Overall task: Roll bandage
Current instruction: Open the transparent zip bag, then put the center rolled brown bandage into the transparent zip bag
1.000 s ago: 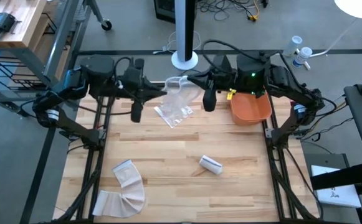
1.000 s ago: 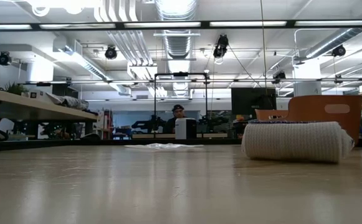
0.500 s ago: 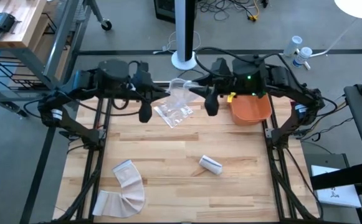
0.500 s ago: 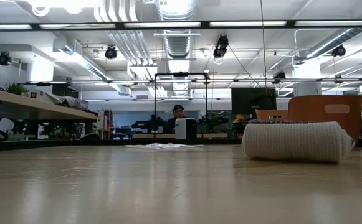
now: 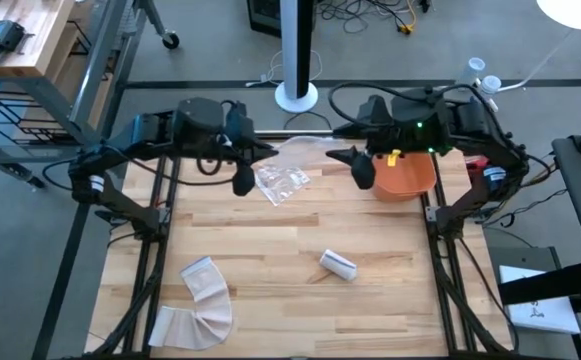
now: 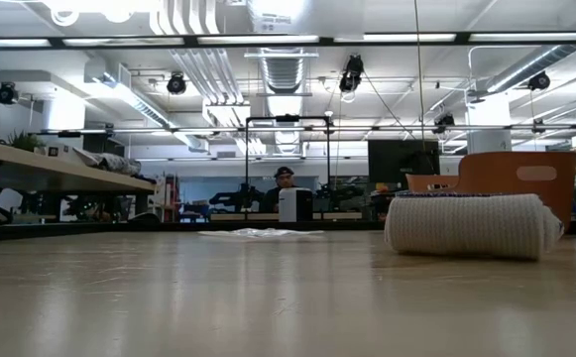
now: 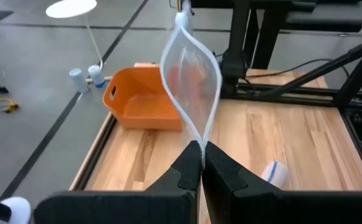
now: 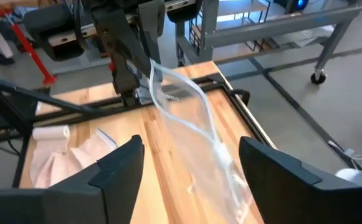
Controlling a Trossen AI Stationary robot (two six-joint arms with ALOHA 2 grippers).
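The left tool (image 7: 200,163) is clamped on the edge of a clear plastic bag (image 5: 282,178), which hangs from it above the far part of the counter (image 5: 300,290). The right tool (image 5: 363,170) has its fingers apart and holds nothing — it hovers just beside the bag, near the orange bin (image 5: 405,176).

Nearer in, one rolled bandage (image 5: 338,265) lies alone mid-counter, well apart from both tools. A long unrolled bandage (image 5: 198,300) sprawls at the near left corner, curved and loose, untouched.

So the rolling looks partly done at best — one roll is finished, the loose strip is still to be rolled, and the bag is open-handed business in between.
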